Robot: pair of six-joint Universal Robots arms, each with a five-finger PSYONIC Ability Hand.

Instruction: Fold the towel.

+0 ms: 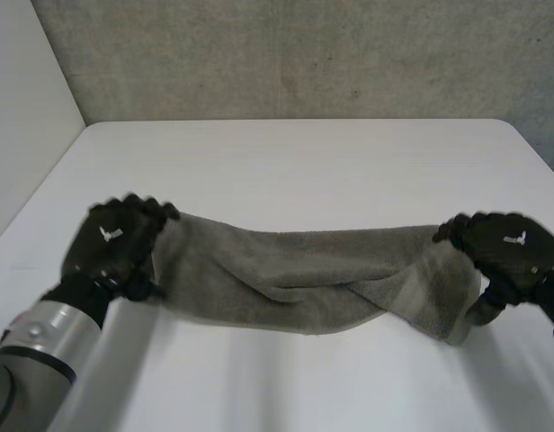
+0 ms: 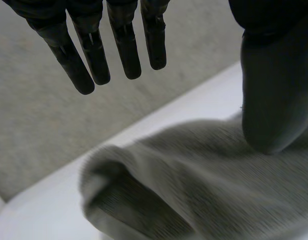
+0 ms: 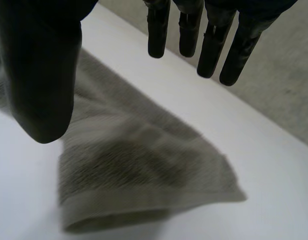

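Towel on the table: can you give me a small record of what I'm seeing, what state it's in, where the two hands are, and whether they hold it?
towel: grey, bunched into a long twisted band lying across the table
table: white
left hand: at the towel's end on the left arm's side; fingers straight, open, nothing pinched
right hand: at the towel's other end; fingers straight, open, nothing pinched
fold: not yet a neat fold
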